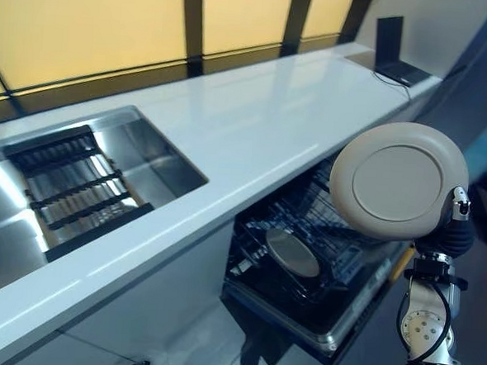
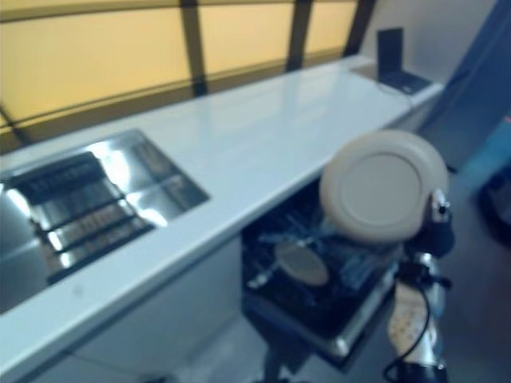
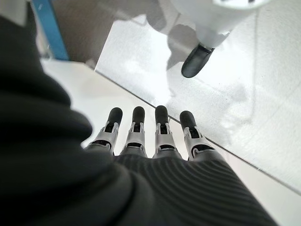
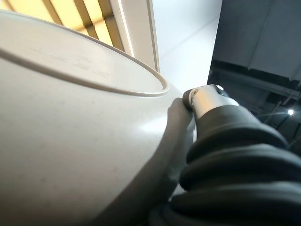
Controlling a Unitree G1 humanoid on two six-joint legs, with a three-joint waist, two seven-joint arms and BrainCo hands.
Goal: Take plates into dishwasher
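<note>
Your right hand (image 1: 454,233) pinched a beige plate (image 1: 398,180) by its rim, upright above the open dishwasher rack (image 1: 304,269), while your left hand (image 3: 155,136) hung straight-fingered; that edge-only hold could have let it slip.

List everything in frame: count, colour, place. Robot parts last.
plate: 1, beige, held up on edge above the open dishwasher, underside to the head camera
plate in rack: 1, grey-beige, in the lower rack
dishwasher: 1, black rack pulled out, under the countertop
countertop: 1, white, running along the window
sink: 1, steel, set in the countertop's left part
sink rack: 1, black, inside the sink
laptop: 1, dark, open, far end of countertop
right hand: gripping the held plate's rim
left hand: fingers straight, holding nothing, over the floor
</note>
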